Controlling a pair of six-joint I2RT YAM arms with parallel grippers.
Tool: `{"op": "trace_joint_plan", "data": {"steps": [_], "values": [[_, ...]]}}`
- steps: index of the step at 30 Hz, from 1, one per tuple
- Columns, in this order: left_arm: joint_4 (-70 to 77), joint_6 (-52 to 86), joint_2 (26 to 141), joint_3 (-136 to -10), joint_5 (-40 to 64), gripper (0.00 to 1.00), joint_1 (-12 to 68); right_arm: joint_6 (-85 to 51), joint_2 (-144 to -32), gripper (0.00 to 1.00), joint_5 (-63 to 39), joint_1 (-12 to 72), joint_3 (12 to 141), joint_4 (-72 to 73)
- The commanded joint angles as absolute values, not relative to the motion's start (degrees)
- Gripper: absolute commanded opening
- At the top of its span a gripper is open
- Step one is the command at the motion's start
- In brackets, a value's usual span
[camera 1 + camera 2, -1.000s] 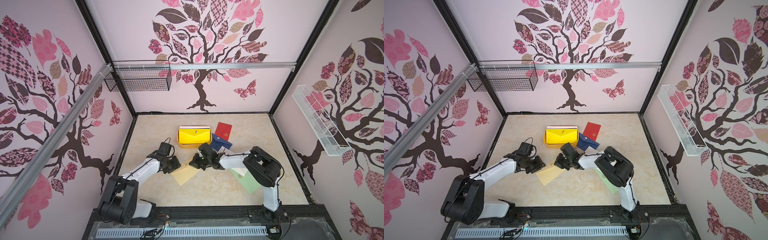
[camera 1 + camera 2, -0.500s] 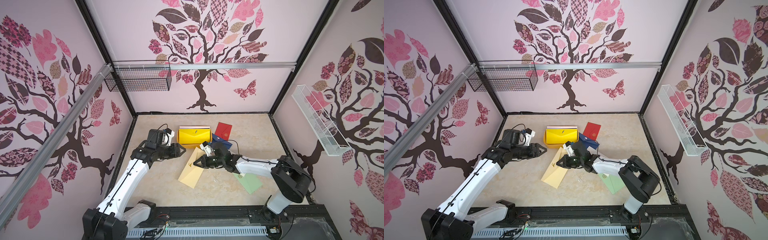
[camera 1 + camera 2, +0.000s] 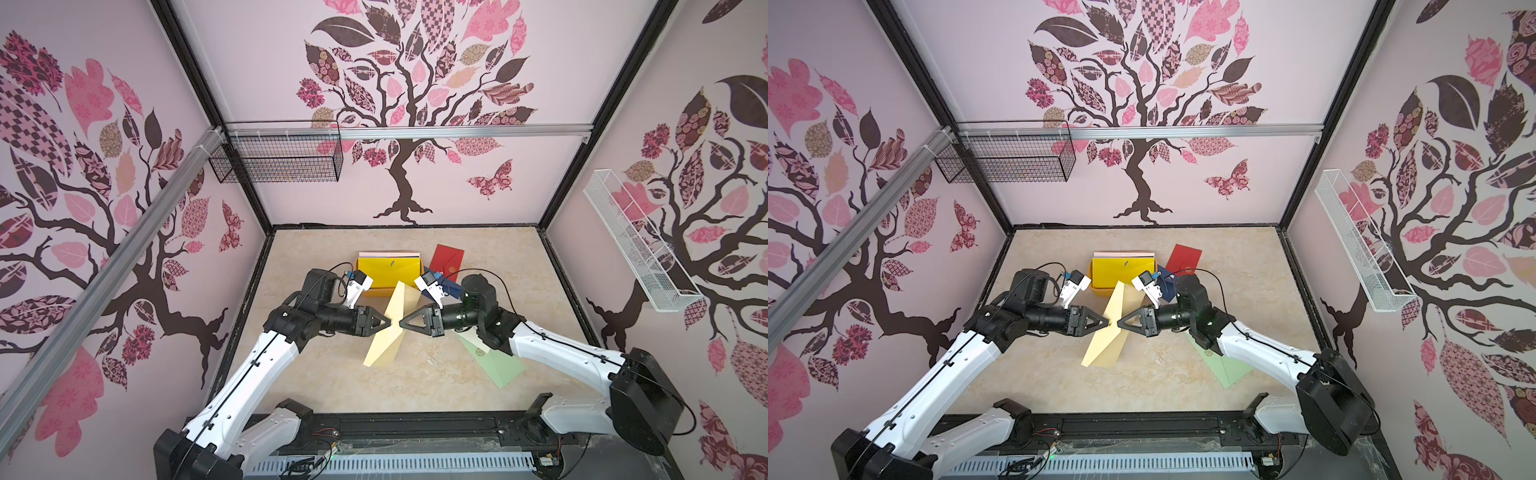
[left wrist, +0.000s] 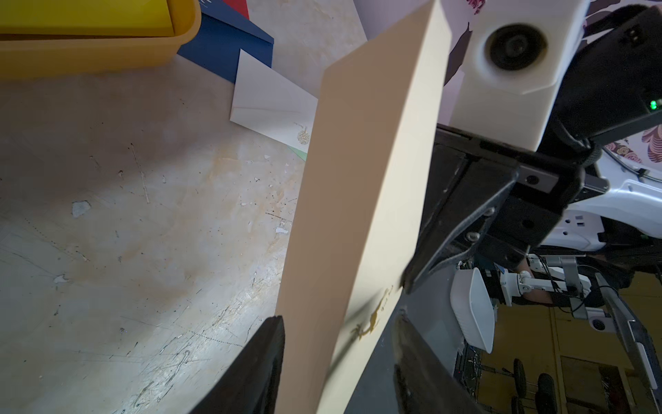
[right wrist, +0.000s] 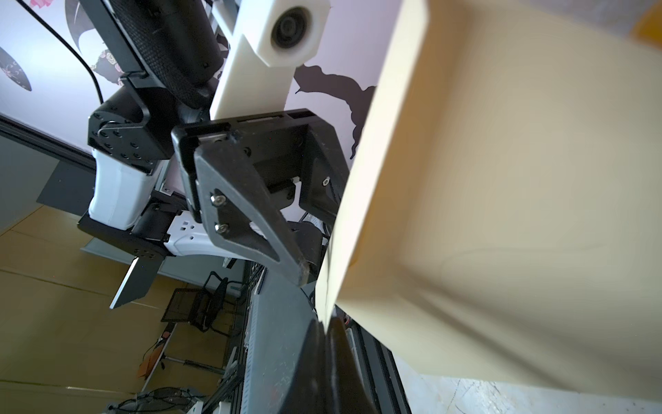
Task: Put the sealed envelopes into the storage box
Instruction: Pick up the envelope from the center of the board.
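- The left gripper (image 3: 387, 326) has its jaws spread, straddling one edge of the cream envelope (image 3: 384, 347).
- The cream envelope stands steeply tilted, just in front of the storage box (image 3: 376, 292).
- The right gripper (image 3: 403, 323) pinches its opposite edge.

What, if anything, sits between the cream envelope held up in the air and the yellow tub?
Nothing visible does. The cream envelope hangs pinched in the right hand; the storage box lies just beyond it, open on top, a yellow envelope already inside.
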State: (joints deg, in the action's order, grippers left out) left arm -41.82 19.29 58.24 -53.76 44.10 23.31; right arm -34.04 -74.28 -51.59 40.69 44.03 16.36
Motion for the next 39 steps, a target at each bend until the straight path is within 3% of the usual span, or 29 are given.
{"op": "trace_joint_plan", "data": {"steps": [1, 7, 12, 20, 22, 26, 31, 39], "values": [[-39.5, 18.4, 56.4, -52.4, 44.7, 0.52, 23.5, -34.1, -72.3, 0.00, -54.5, 40.8, 44.8, 17.6], [-38.2, 19.6, 56.5, -50.7, 47.3, 0.44, 24.6, -34.2, -73.1, 0.00, -54.6, 40.7, 45.9, 16.9], [-38.0, 20.0, 56.3, -50.1, 47.1, 0.32, 24.8, -34.7, -73.7, 0.00, -54.8, 40.6, 46.4, 17.3], [-38.9, 20.0, 56.9, -51.3, 45.6, 0.00, 24.8, -32.7, -74.6, 0.01, -54.6, 40.6, 47.4, 13.8], [-39.9, 19.4, 57.7, -52.4, 43.9, 0.00, 24.8, -30.1, -74.4, 0.24, -52.4, 40.5, 48.4, 8.8], [-44.5, 16.5, 60.3, -57.1, 36.4, 0.00, 24.8, -26.1, -71.8, 0.41, -45.8, 36.8, 48.5, -0.5], [-52.0, 9.0, 69.8, -69.1, 26.7, 0.00, 24.7, -27.3, -66.0, 0.44, -35.7, 27.6, 41.3, -3.7], [-63.6, -13.2, 90.1, -92.7, 16.0, 0.00, 24.1, -24.7, -61.5, 0.42, -31.5, 27.0, 36.4, -9.4]]}}
